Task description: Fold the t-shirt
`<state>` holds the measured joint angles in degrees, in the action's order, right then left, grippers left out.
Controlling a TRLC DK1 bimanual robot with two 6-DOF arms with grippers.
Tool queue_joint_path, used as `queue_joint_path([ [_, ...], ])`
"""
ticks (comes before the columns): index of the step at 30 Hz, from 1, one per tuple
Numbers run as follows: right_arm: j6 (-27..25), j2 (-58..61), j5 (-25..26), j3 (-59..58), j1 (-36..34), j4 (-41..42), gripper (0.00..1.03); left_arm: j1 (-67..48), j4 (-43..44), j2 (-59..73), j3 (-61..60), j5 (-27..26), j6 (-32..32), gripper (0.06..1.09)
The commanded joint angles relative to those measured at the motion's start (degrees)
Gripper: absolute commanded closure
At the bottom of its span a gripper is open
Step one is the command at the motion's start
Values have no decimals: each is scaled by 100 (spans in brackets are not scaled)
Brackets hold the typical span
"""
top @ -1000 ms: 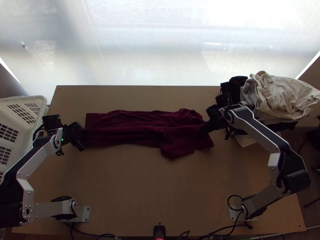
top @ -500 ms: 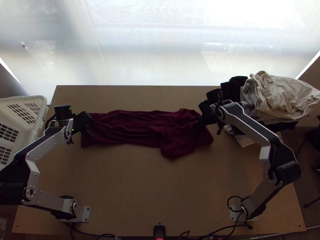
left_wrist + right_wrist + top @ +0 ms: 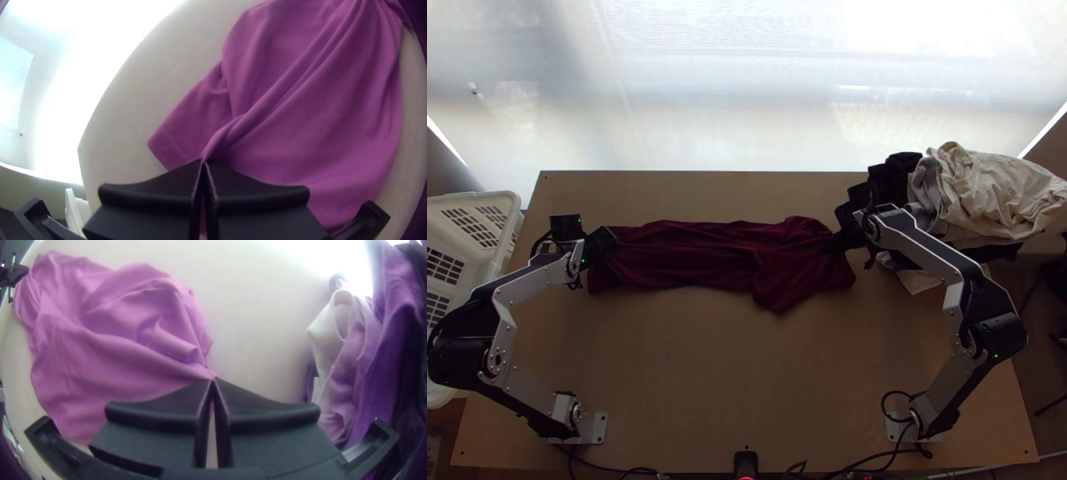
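The dark red t-shirt (image 3: 699, 256) lies as a long creased strip across the table, its right part wider and bunched. At its left end is my left gripper (image 3: 613, 243); my right gripper (image 3: 833, 243) is at its right end. In the left wrist view, my left gripper (image 3: 203, 162) is shut on a ridge of the shirt (image 3: 311, 115), and a hemmed corner lies flat beside it. The right wrist view has my right gripper (image 3: 213, 379) shut on a pulled-up point at the edge of the shirt (image 3: 98, 369).
A pile of clothes (image 3: 987, 192), cream, grey and black, lies at the table's back right, close behind my right gripper. The white basket (image 3: 487, 200) stands beyond the table's left edge. Bare wood (image 3: 747, 376) spreads in front of the shirt.
My left gripper has moved right and a little up the picture, and the shirt's left end has bunched. The right gripper first moved left, then slightly back right, shifting the shirt's right part a little.
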<state>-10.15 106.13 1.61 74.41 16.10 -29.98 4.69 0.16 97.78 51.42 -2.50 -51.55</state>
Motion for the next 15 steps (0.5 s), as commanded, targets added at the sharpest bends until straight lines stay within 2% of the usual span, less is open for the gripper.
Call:
queue_joint_path([
  [1, -13, 154, 59, -41, -54, 168, 100, 32, 71, 145, -53, 39, -101, 84],
  [2, -22, 172, 59, -32, -10, 168, 100, -3, 71, 154, -62, 136, -110, 58],
  [3, -13, 180, 59, -14, 34, 168, 98, -29, 89, 163, -71, 224, -118, 27],
  [4, 5, 180, 59, 3, 78, 168, 89, -65, 159, 172, -88, 321, -118, 9],
  [8, 180, 172, 77, 144, 192, 36, 58, -126, 230, 75, -44, 338, -22, 10],
  [12, 391, 110, 112, 495, 218, -536, 22, -170, -25, -400, 149, 338, 242, 10],
  [13, 391, 57, 165, 530, 210, -597, 16, -170, -166, -584, 246, 338, 303, 10],
  [15, 382, -66, 200, 583, 183, -764, 12, -161, -509, -945, 457, 329, 435, 10],
])
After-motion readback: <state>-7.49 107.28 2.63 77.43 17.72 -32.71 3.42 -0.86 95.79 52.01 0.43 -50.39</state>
